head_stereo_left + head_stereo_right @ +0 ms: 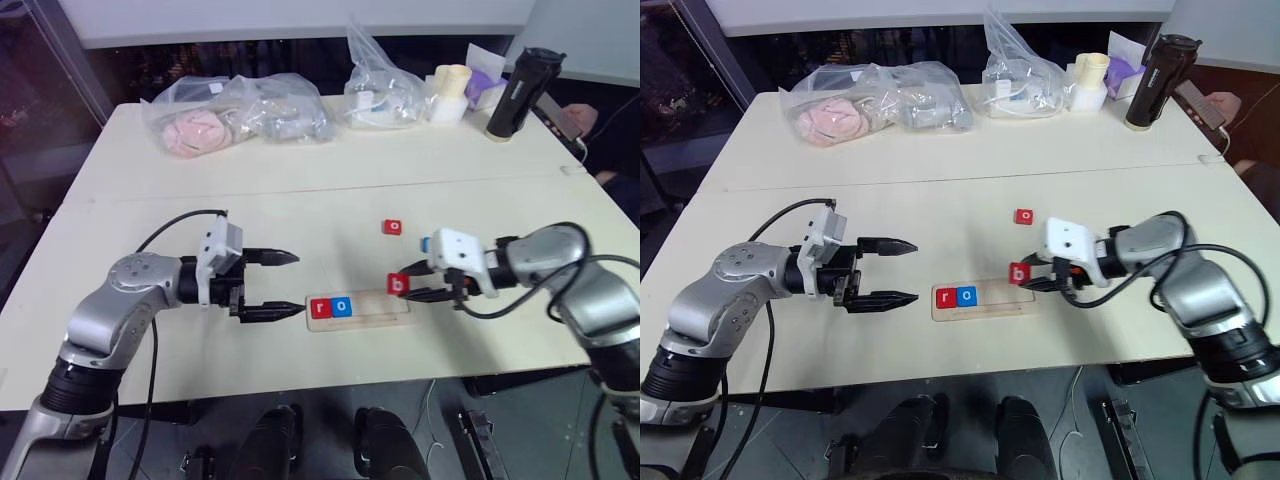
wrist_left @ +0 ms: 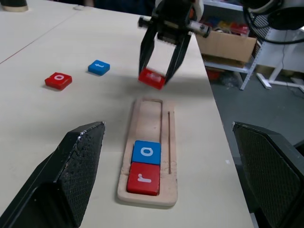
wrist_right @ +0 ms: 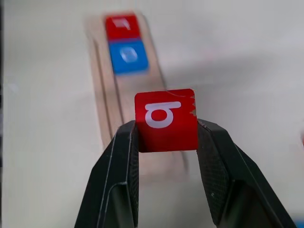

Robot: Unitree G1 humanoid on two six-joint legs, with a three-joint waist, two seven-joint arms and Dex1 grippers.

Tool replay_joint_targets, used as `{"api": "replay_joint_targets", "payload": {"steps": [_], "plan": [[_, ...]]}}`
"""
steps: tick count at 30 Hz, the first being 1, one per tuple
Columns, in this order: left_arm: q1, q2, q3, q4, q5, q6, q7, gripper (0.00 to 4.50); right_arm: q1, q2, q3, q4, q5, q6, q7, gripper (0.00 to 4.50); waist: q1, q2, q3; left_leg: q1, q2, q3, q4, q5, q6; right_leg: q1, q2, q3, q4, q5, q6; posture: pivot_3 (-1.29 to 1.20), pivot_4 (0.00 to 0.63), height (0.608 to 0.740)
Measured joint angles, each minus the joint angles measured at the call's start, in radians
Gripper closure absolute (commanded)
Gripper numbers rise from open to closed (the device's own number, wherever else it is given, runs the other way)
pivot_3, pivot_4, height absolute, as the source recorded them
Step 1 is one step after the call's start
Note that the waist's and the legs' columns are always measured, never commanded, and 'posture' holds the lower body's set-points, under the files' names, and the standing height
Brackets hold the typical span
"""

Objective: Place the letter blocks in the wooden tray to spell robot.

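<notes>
Tray of pale wood lies nearest the table's front edge, its long axis running side to side between the two arms, with the red r block and the blue o block already seated at its left end and three slots bare beyond them. Left gripper hangs at the tray's nine o'clock end, fingers spread wide and holding nothing. Right gripper is clamped on the red b block, carried clear of the table over the tray's three o'clock end. From that claw the open slot beside the blue o lies along the tray's own axis toward nine o'clock and slightly down, so the right arm is plainly the nearer one, and the placement likely turns on sliding the block leftward in line with the groove, then lowering it flush against the o. Farther back, at about twelve o'clock from the tray, the red o block waits on the bare table, and the blue t block rests near it.
</notes>
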Motion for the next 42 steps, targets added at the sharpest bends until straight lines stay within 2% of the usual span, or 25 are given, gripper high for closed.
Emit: {"api": "replay_joint_targets", "payload": {"steps": [3,11,42], "plan": [[0.011,0.0,0.0,-0.021,-0.001,0.001,0.004,0.0,-0.03,0.052,0.064,0.034,-0.036,0.004,-0.009,3.37,0.008,0.0,0.0,0.0,0.0,0.0,0.001,0.0,0.0,0.0,0.0,0.0,0.0,0.0,0.0,0.0,0.15,0.738],[0.033,0.001,0.0,-0.049,-0.002,0.003,0.013,0.0,-0.054,0.065,0.134,0.103,-0.086,-0.035,0.022,3.37,0.009,0.0,0.0,0.0,-0.001,0.0,0.004,0.0,0.0,0.001,0.0,0.0,0.001,0.0,0.0,0.0,0.15,0.738],[0.027,-0.001,0.0,-0.051,-0.001,-0.001,0.036,0.0,-0.078,0.1,0.135,0.154,-0.133,-0.056,0.046,3.37,0.01,0.0,0.0,0.0,0.0,0.0,0.005,0.0,0.0,0.001,0.001,0.0,0.003,0.001,0.001,0.0,0.15,0.738]]}}
